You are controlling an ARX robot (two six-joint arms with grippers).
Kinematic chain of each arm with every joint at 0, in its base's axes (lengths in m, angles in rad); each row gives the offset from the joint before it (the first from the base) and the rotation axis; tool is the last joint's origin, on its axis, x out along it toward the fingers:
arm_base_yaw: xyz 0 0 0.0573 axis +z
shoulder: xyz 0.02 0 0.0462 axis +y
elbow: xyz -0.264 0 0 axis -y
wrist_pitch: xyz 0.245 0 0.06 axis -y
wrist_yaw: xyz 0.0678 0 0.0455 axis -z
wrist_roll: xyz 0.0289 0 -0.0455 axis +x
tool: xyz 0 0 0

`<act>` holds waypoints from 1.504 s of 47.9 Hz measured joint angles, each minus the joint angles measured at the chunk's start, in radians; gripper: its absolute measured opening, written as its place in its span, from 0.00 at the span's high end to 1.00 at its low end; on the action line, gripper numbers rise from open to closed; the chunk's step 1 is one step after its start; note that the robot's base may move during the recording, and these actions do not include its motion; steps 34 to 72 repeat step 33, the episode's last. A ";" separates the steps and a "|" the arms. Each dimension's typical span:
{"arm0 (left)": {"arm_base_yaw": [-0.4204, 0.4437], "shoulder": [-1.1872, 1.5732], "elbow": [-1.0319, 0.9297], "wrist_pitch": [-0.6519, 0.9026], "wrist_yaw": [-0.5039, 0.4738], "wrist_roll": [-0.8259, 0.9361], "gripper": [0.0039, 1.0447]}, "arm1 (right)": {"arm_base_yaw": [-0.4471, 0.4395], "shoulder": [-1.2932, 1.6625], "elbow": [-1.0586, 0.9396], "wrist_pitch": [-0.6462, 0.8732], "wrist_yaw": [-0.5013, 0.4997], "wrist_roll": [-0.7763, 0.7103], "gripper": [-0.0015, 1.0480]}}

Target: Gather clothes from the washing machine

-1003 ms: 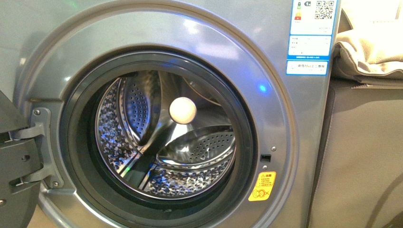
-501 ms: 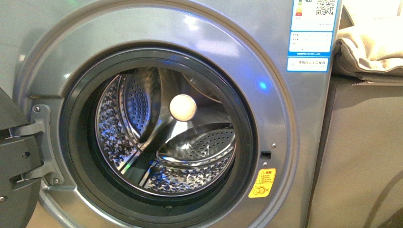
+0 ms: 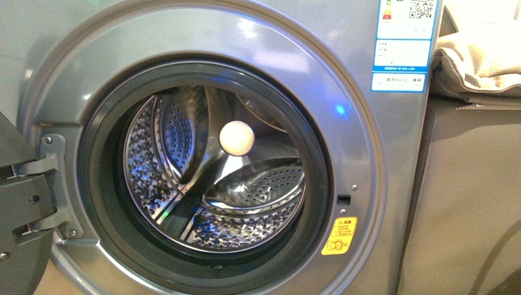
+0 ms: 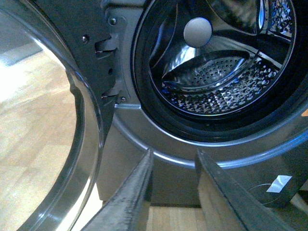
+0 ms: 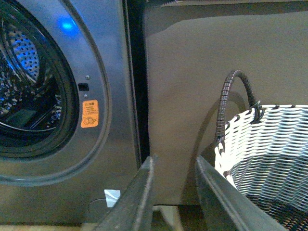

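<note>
The grey metallic front-loading washing machine (image 3: 368, 160) filled the front view, its round glass door (image 3: 18, 209) swung open at nine o'clock on a grey hinge (image 3: 52, 184). Inside the dark rubber seal, the perforated steel drum (image 3: 246, 209) showed only bare metal and a pale round cap (image 3: 236, 139) at its centre; no dark clothes could be seen in any view. A small yellow sticker (image 3: 340, 236) sat at about four o'clock from the mouth, and beige folded fabric (image 3: 479, 61) lay at two o'clock beside the machine. The left hand (image 4: 174, 161) hung below the drum mouth with its fingers spread and nothing between them. The right hand (image 5: 174, 166) was likewise parted and empty, near a woven grey-and-white basket (image 5: 269, 154) with a dark handle.
</note>
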 joint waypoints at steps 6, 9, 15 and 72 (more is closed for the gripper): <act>0.000 0.000 0.000 0.000 0.000 0.000 0.48 | 0.000 0.000 0.000 0.000 0.000 0.000 0.52; 0.000 0.000 0.000 0.000 0.000 0.000 0.40 | 0.000 0.000 0.000 0.000 0.000 0.000 0.42; 0.000 0.000 0.000 0.000 0.000 0.000 0.17 | 0.000 0.000 0.000 0.000 0.000 0.000 0.22; 0.000 0.000 0.000 0.000 0.000 0.000 0.06 | 0.000 0.000 0.000 0.000 0.000 0.001 0.07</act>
